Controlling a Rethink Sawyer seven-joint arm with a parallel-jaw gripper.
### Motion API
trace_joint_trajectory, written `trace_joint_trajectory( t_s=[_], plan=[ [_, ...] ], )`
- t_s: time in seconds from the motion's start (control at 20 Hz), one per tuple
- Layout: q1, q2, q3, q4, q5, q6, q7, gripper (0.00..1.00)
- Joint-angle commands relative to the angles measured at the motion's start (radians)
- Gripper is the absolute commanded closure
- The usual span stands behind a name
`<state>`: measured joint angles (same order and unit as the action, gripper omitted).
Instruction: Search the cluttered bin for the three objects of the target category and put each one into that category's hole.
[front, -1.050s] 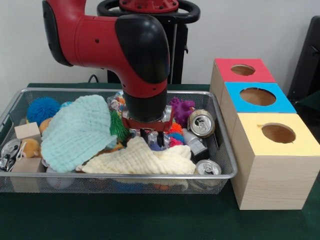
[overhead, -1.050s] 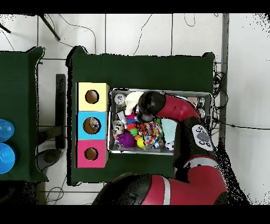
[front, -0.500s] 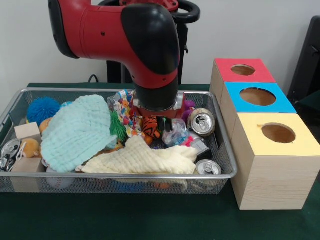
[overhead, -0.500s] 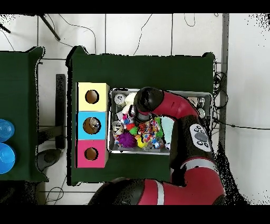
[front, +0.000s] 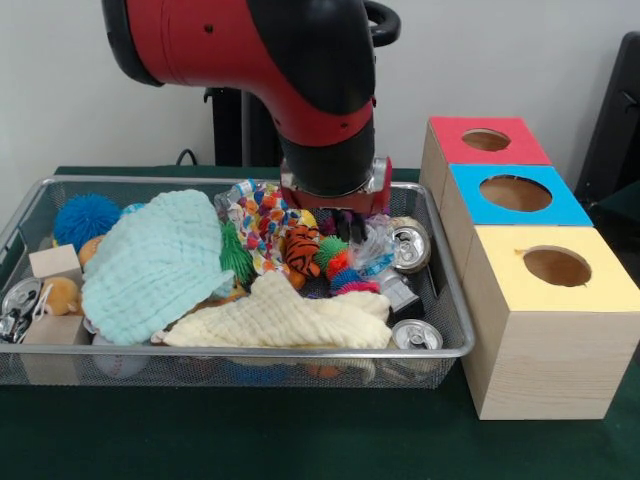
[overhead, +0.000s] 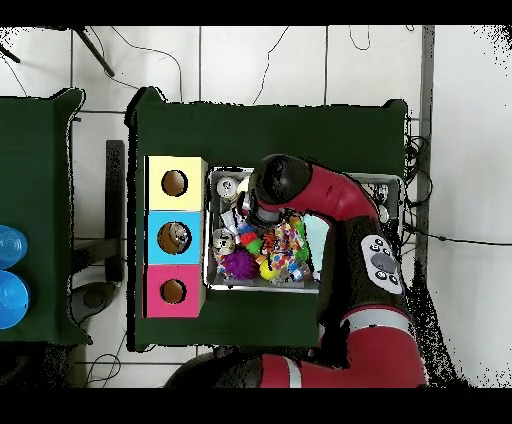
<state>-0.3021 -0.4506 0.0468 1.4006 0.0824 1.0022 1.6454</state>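
Cloths (front: 160, 262) cover the basket's (front: 452, 330) nine o'clock half. Gripper (front: 345, 225) hangs over toys (front: 300, 245) at centre; jaws are closed. Cans (front: 410, 247) lie at three o'clock. Judgement: lift straight up before heading to the boxes (front: 545, 330).

Front camera faces low; overhead looks down; both probably share bin (front: 440, 300).

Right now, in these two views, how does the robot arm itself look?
The arm has thick, rounded red shells with black curved joint covers. The wrist ends in a red and silver collar. From overhead, one link carries a grey oval button panel.
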Motion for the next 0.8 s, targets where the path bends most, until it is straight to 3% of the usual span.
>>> trace_joint_trajectory(
  t_s=[0.05,0.8],
  plan=[
    [0.029,-0.017,0.010,0.057,0.073,0.095,0.260,1.00],
    [0.125,-0.042,-0.035,0.064,0.160,0.115,0.356,1.00]
  ],
)
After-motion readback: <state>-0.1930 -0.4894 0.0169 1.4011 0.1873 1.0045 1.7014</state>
